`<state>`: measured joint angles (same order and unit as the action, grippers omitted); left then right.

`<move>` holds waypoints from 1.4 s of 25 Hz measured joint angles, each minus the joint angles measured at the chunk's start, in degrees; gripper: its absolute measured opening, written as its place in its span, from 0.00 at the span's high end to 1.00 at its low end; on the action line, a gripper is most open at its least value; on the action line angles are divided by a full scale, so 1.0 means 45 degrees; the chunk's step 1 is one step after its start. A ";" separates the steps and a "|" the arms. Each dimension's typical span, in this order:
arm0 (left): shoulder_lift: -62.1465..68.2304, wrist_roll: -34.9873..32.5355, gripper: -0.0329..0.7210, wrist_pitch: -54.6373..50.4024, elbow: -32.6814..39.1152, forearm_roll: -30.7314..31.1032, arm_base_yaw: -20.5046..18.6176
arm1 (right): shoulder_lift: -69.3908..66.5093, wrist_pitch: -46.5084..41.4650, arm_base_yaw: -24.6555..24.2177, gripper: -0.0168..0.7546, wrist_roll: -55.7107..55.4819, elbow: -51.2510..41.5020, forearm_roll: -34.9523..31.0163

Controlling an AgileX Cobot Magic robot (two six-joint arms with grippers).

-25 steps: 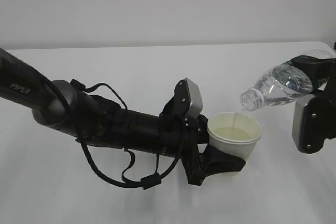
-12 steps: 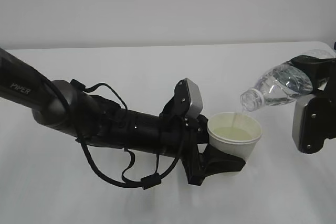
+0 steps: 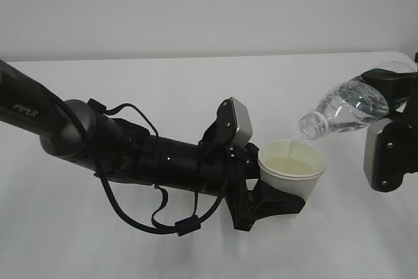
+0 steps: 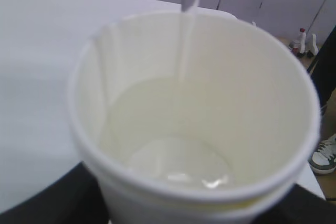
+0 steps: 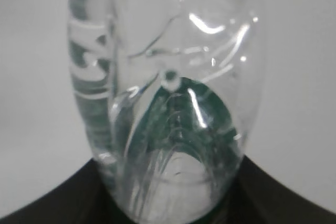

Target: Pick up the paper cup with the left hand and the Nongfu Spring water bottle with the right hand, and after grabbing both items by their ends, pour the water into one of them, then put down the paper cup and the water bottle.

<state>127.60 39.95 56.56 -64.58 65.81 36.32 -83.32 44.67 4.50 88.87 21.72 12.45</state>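
On the white table point(image 3: 163, 83), the left claw point(image 3: 274, 191) clasps the paper cup point(image 3: 292, 168) by its base, loose cables point(image 3: 150, 217) trailing behind. Just right and above, the right claw point(image 3: 392, 106) grips the tilted Nongfu Spring water bottle point(image 3: 346, 109) by its bottom end, and water point(image 4: 186, 40) streams from its mouth into the cup.

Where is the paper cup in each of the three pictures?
Exterior view: the paper cup sits right of centre, held at the tip of the left gripper.
Left wrist view: the cup fills almost the whole picture, seen from above.
Right wrist view: not in it; only the bottle shows.
Shared landmark: the thin stream of water falling into the cup.
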 joint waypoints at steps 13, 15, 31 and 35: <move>0.0000 0.0000 0.37 0.0000 0.0000 0.0000 0.0000 | 0.0000 0.0000 0.0000 0.49 0.0028 0.0000 0.0000; 0.0000 0.0000 0.37 0.0000 0.0000 0.0000 0.0000 | 0.0000 0.0000 0.0000 0.49 0.0028 0.0000 0.0000; 0.0000 0.0000 0.37 -0.0004 0.0000 0.0027 0.0000 | 0.0000 0.0000 0.0000 0.49 0.0028 0.0000 0.0052; 0.0000 0.0000 0.37 -0.0026 0.0000 0.0027 0.0000 | 0.0000 0.0000 0.0000 0.49 0.0028 0.0000 0.0071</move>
<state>127.60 39.95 56.44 -64.58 65.93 36.32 -83.32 44.67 4.50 89.00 21.72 12.77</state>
